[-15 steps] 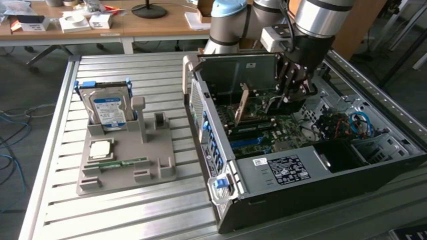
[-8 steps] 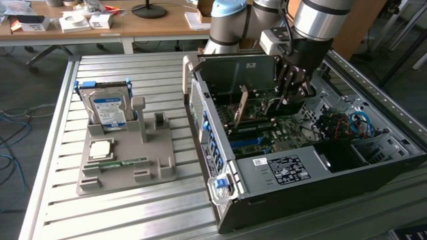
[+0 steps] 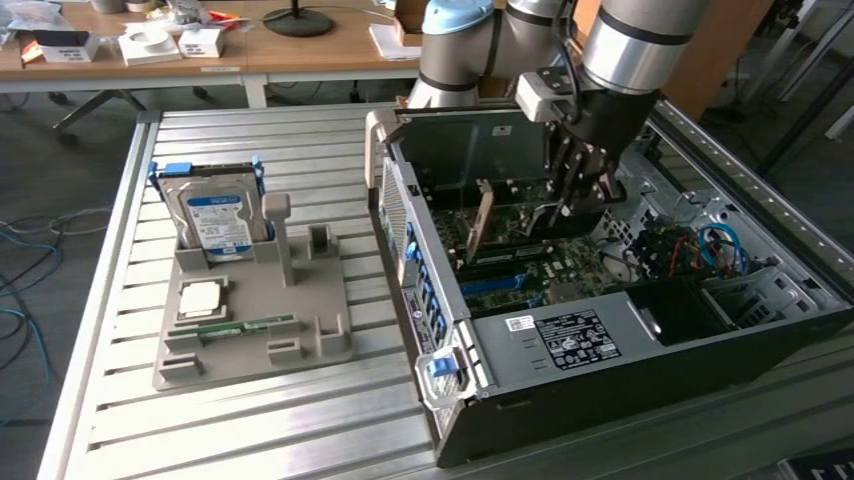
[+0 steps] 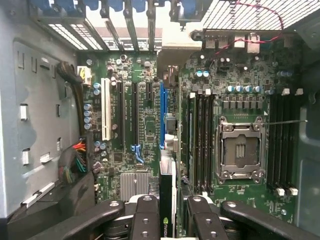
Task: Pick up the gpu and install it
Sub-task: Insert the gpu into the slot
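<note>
Gripper pinching the gpu inside the open computer case

Fingers clamp the card from both sides; it stands on edge above the motherboard, in line with the long blue slot; its top edge carries a green NVIDIA mark; outside the case, a hard drive with a blue-white label, text unreadable, stands in a grey fixture.

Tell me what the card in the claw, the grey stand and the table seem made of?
The gpu, gripped in the claw: apparently circuit board, dark matte edge with a printed logo. The grey stand: probably plastic, matte, moulded slots. The table: likely aluminium, silvery ribbed slats with a dull sheen.
</note>
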{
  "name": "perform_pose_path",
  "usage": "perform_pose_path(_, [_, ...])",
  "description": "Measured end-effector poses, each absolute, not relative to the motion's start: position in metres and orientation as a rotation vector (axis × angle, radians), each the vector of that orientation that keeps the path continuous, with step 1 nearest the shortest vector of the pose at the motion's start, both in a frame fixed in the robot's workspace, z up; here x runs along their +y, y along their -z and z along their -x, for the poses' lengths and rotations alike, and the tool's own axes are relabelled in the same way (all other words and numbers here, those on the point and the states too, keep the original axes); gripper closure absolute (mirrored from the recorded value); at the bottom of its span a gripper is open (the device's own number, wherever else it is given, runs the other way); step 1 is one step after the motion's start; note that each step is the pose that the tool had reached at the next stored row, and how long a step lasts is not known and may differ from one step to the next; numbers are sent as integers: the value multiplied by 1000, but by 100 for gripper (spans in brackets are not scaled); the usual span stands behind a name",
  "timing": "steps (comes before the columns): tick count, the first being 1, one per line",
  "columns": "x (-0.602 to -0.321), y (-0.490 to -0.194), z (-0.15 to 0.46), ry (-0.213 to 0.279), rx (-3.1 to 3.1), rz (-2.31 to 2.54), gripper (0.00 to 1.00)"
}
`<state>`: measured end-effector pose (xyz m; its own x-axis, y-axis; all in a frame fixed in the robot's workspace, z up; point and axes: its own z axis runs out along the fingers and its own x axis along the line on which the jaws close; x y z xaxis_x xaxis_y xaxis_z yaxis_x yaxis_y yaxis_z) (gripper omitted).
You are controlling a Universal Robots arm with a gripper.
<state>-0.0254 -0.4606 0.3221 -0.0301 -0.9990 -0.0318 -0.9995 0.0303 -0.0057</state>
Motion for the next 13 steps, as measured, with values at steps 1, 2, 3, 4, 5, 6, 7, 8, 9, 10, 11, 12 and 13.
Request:
perform_pose_path(1, [-461, -320, 25, -28, 2235, 2169, 74])
perform_pose_path(2, [-461, -318, 26, -28, 2235, 2169, 74])
perform_pose_path(3, [-461, -317, 26, -28, 2235, 2169, 74])
perform_pose_path(4, [-461, -315, 26, -28, 2235, 2169, 74])
perform_pose_path(5, [-461, -314, 26, -28, 2235, 2169, 74])
perform_pose_path(6, [-461, -313, 26, -28, 2236, 2169, 74])
perform_pose_path(7, [-461, -312, 26, -28, 2235, 2169, 74])
perform_pose_path(8, [-461, -312, 26, -28, 2236, 2169, 74])
perform_pose_path(9, [-461, -311, 26, -28, 2236, 2169, 74])
perform_pose_path(10, [-461, -311, 27, -28, 2236, 2169, 74])
perform_pose_path(11, [-461, -311, 28, -28, 2236, 2169, 74])
perform_pose_path(12, [-461, -311, 29, -28, 2236, 2169, 74])
perform_pose_path(13, [-461, -310, 29, -28, 2236, 2169, 74])
